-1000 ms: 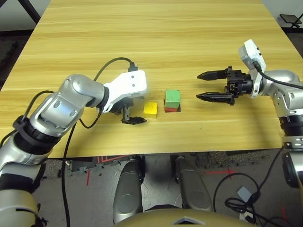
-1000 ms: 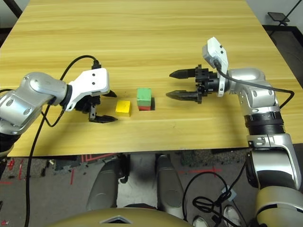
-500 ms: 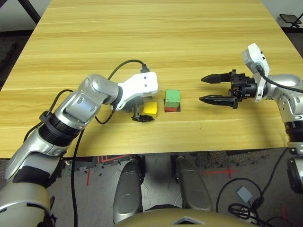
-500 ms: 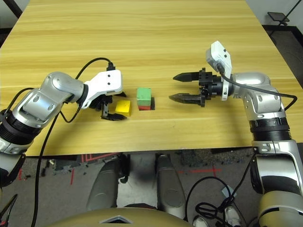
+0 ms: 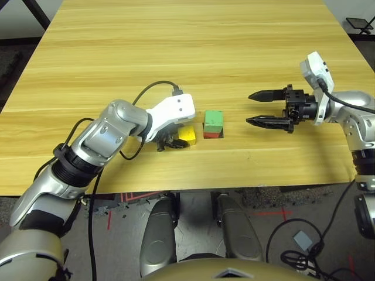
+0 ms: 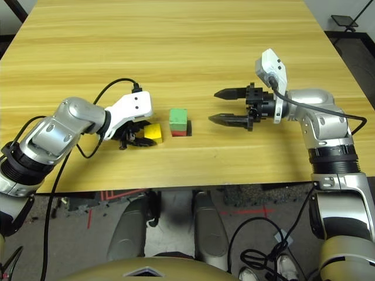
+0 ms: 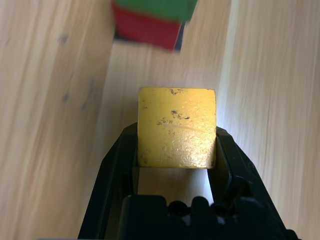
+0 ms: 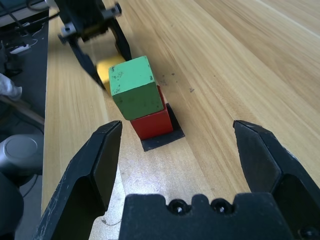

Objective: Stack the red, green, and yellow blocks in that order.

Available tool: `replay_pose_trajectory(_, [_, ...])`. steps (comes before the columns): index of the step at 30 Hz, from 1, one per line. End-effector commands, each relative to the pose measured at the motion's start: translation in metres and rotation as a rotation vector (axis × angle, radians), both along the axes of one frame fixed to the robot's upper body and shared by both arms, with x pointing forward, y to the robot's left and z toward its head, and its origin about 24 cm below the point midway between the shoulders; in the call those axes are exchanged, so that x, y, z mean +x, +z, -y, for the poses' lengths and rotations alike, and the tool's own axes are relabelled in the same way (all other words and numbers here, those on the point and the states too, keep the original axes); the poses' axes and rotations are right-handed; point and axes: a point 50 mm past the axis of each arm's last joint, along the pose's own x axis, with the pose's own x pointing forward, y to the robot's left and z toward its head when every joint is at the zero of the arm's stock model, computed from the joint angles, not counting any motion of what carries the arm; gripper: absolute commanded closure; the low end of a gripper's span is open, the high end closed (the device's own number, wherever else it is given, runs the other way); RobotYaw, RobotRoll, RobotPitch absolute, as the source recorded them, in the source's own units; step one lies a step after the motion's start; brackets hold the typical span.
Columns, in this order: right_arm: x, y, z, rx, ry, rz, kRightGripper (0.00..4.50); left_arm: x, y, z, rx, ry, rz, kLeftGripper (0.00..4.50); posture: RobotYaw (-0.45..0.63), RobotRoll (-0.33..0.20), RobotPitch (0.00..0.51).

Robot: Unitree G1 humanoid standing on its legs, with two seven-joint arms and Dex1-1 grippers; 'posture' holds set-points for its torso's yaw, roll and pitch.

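The silver, smooth-shelled left forearm (image 5: 114,129) reaches in from the left, a black cable looping beside it. At its end, the black two-fingered left gripper (image 7: 177,147) has its fingers closed in on either side of the bright yellow matte cube (image 7: 177,127), one against each of two opposite faces. The cube's upper face is scuffed with dark marks; its sides are all alike, so it has no long axis. It sits just left of the stack, with a narrow strip of table between.

Next comes the light green matte cube (image 8: 134,87), chipped along its edges, sitting on the plain red cube (image 8: 154,122), slightly askew to it. The red cube stands on a flat black square marker (image 8: 175,128), which juts out past its base. All lie on the pale, smooth wooden table (image 5: 176,64) with long streaked grain.

To the right, well apart from the stack, the black right gripper (image 5: 253,109) hovers with its tapered fingers wide open, empty and pointing at the stack, nothing standing between.
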Motion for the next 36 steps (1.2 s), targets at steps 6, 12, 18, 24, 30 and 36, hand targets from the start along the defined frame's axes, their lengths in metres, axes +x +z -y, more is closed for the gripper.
replay_pose_trajectory(6, [0.003,-0.005,-0.002,0.009,0.009,-0.001,0.00,0.005,0.067,-0.009,-0.025,0.025,0.107,2.48,0.11,0.095,0.225])
replay_pose_trajectory(12, [0.007,-0.005,-0.005,0.022,0.011,0.010,0.00,0.005,0.075,0.019,-0.085,-0.042,0.063,2.48,0.10,0.100,0.205])
replay_pose_trajectory(18, [0.004,-0.006,-0.004,0.030,0.001,0.011,0.00,0.005,0.069,0.041,-0.091,-0.124,0.031,2.48,0.07,0.100,0.199])
replay_pose_trajectory(24, [-0.003,-0.011,-0.001,0.038,-0.024,0.008,0.00,0.010,0.074,0.054,-0.091,-0.179,0.033,2.48,0.03,0.109,0.190])
replay_pose_trajectory(30, [-0.009,-0.014,0.002,0.044,-0.048,0.008,0.00,0.011,0.074,0.062,-0.086,-0.218,0.028,2.48,0.00,0.115,0.187])
replay_pose_trajectory(36, [-0.012,-0.016,0.003,0.047,-0.063,0.006,0.00,0.011,0.073,0.071,-0.093,-0.241,0.023,2.48,-0.02,0.119,0.187])
